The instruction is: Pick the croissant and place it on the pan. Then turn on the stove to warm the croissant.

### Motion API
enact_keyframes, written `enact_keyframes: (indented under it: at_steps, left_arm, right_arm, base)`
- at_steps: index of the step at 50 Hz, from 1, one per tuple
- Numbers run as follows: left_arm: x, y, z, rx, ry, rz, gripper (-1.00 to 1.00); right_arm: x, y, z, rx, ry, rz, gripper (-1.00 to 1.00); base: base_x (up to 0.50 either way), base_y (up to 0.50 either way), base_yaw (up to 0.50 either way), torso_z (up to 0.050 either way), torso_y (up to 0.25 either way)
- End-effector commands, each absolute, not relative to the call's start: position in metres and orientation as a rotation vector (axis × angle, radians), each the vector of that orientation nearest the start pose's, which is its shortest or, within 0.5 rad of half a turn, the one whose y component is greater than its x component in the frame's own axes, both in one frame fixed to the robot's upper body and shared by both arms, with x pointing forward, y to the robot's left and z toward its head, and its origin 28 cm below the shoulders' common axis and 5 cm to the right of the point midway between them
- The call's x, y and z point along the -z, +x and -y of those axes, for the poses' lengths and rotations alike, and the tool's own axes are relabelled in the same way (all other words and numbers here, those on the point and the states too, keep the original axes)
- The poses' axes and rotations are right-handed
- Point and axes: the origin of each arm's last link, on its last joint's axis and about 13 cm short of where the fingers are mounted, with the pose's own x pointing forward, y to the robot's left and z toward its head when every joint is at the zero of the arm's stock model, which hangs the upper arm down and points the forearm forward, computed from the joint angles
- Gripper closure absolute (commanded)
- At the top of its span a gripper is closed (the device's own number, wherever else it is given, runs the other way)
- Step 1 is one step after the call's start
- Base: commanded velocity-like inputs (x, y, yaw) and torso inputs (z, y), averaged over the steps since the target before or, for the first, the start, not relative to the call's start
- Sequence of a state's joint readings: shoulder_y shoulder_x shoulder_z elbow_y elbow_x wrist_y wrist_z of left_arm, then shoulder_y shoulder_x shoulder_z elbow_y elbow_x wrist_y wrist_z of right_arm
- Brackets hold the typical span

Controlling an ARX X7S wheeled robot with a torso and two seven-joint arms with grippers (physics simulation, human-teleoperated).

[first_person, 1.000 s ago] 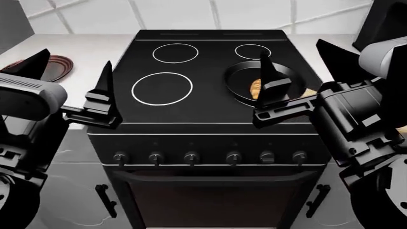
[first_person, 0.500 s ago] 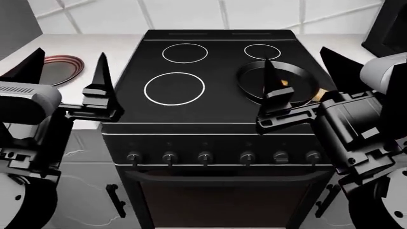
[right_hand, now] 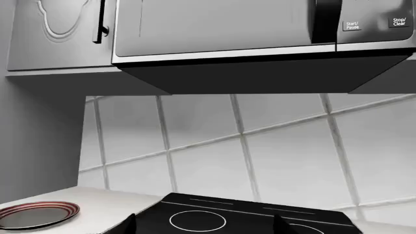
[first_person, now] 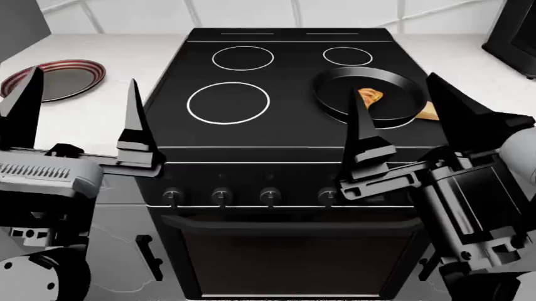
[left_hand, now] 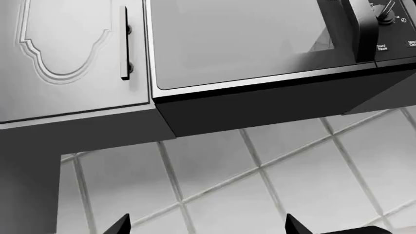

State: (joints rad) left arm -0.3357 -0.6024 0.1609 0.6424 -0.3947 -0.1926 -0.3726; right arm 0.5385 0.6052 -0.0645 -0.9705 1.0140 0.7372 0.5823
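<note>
The croissant point(first_person: 371, 96) lies in the black pan point(first_person: 335, 100) on the front right burner of the stove point(first_person: 277, 135). The pan's wooden handle point(first_person: 428, 112) points right. My right gripper point(first_person: 410, 128) is open and empty, held above the stove's front right edge, nearer me than the pan. My left gripper point(first_person: 80, 119) is open and empty over the counter left of the stove. A row of black knobs point(first_person: 221, 196) runs along the stove front. The right wrist view shows the stove top point(right_hand: 254, 217) between the open gripper point(right_hand: 204, 226). The left wrist view shows its open gripper point(left_hand: 206, 226) against wall tiles.
A dark plate with a reddish rim point(first_person: 52, 78) sits on the white counter at the back left, also in the right wrist view point(right_hand: 36, 214). A microwave point(right_hand: 221, 29) and cabinet point(left_hand: 65, 53) hang above the stove. A black appliance point(first_person: 515, 31) stands at the back right.
Both grippers have dropped lower and come nearer the stove's front edge. The head view has shifted, so the stove top shows farther up. The croissant stays in the pan.
</note>
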Motion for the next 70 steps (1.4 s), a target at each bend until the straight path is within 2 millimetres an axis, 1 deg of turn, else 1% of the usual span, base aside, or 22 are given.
enact_keyframes:
  at_steps: [1,4,6,11,15,18,26,33,38,52,70]
  left_arm:
    - [-0.192,0.222,-0.253,-0.007,0.197,0.725,-1.00]
    - [-0.184,0.225,-0.254,-0.013,0.182,0.762,-1.00]
    - [-0.177,0.228,-0.253,0.006,0.181,0.749,-1.00]
    - [-0.167,0.232,-0.253,0.006,0.166,0.748,-1.00]
    - [-0.157,0.237,-0.254,-0.012,0.155,0.743,-1.00]
    - [-0.154,0.238,-0.255,-0.012,0.158,0.743,-1.00]
    - [-0.145,0.243,-0.256,-0.011,0.165,0.704,-1.00]
    - [-0.139,0.245,-0.254,0.005,0.172,0.678,-1.00]
    - [-0.137,0.246,-0.254,0.009,0.181,0.664,-1.00]
    - [-0.134,0.247,-0.254,0.005,0.187,0.656,-1.00]
    - [-0.133,0.248,-0.254,-0.001,0.189,0.652,-1.00]
  right_arm:
    - [-0.232,0.172,0.107,-0.270,0.079,0.509,-1.00]
    - [-0.227,0.172,0.108,-0.226,0.101,0.503,-1.00]
    - [-0.223,0.172,0.109,-0.208,0.106,0.497,-1.00]
    - [-0.216,0.175,0.109,-0.192,0.097,0.477,-1.00]
    - [-0.215,0.178,0.110,-0.175,0.126,0.456,-1.00]
    - [-0.212,0.179,0.109,-0.173,0.125,0.443,-1.00]
    - [-0.201,0.185,0.107,-0.173,0.048,0.433,-1.00]
    - [-0.200,0.185,0.108,-0.155,-0.021,0.501,-1.00]
    - [-0.197,0.186,0.107,-0.150,-0.050,0.488,-1.00]
    - [-0.190,0.188,0.107,-0.144,-0.055,0.447,-1.00]
    - [-0.188,0.189,0.108,-0.140,-0.080,0.413,-1.00]
  base:
    - [0.00,0.00,0.00,-0.050,0.006]
    - [0.00,0.00,0.00,-0.050,0.005]
    - [0.00,0.00,0.00,-0.050,0.006]
    - [0.00,0.00,0.00,-0.050,0.006]
    - [0.00,0.00,0.00,-0.050,0.007]
    - [0.00,0.00,0.00,-0.050,0.005]
    - [0.00,0.00,0.00,-0.050,0.006]
    - [0.00,0.00,0.00,-0.050,0.006]
    - [0.00,0.00,0.00,-0.050,0.007]
    - [0.00,0.00,0.00,-0.050,0.006]
    - [0.00,0.00,0.00,-0.050,0.007]
